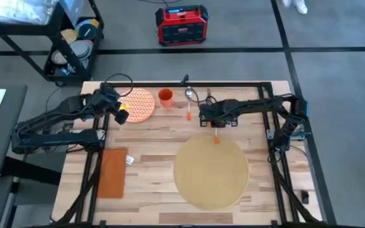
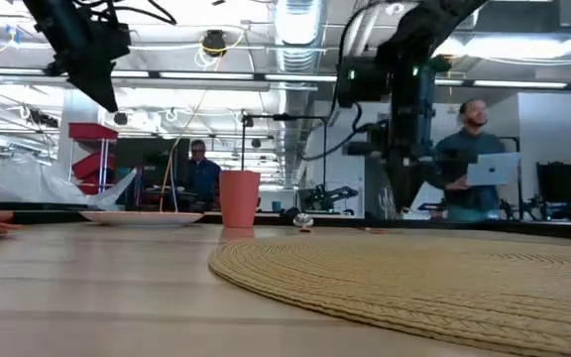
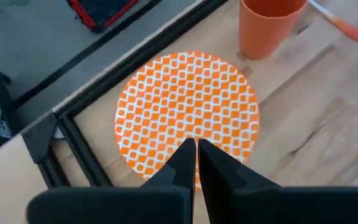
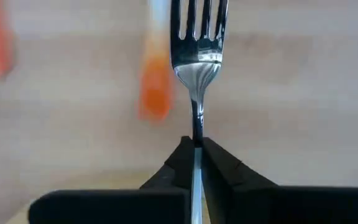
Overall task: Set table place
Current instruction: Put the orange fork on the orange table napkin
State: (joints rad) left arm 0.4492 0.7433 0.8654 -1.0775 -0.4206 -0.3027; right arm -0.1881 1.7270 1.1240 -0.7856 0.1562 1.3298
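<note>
Hovering left gripper (image 3: 196, 152), fingers pressed together, empty, over patterned plate (image 1: 138, 104) | placemat (image 1: 211, 171) right of centre on table (image 1: 151, 145) | right gripper (image 4: 196, 149) pinching fork (image 4: 197, 56) by thin neck above placemat's far edge — may twist or slip.

Robotics lab, exposed ceiling ducts (image 2: 295, 22), monitors (image 2: 563, 183)

On the table (image 1: 151, 136), the placemat (image 1: 210, 171) lies at my 5 o'clock, napkin (image 1: 113, 172) at 7, plate (image 1: 138, 105) and cup (image 1: 165, 97) at 11.
</note>
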